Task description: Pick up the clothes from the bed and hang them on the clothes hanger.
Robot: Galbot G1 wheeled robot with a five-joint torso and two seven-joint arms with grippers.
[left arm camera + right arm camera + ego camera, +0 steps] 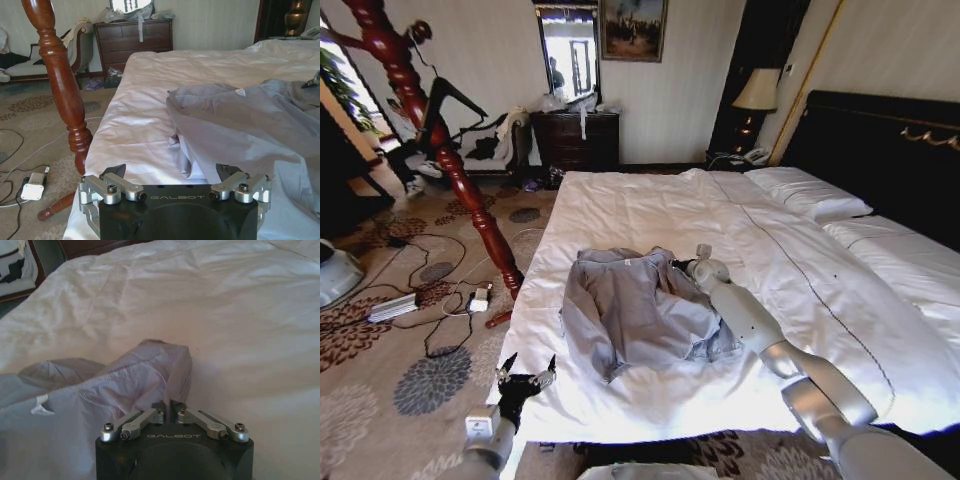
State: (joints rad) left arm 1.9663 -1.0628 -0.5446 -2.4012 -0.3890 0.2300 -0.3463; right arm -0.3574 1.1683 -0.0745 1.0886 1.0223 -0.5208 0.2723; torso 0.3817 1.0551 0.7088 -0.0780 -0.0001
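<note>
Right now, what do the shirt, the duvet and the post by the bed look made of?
Shirt: thin woven cloth, matte blue-grey, likely cotton or a blend; it crumples into fine creases. Right gripper is closing on its edge. Duvet: white woven cotton-like fabric with a slight sheen and soft wrinkles. Post: turned wood, glossy reddish varnish with highlights.

My arms are silver-grey tubular segments; each gripper has a black body marked GALBOT, silver screwed linkages, black fingertips.
</note>
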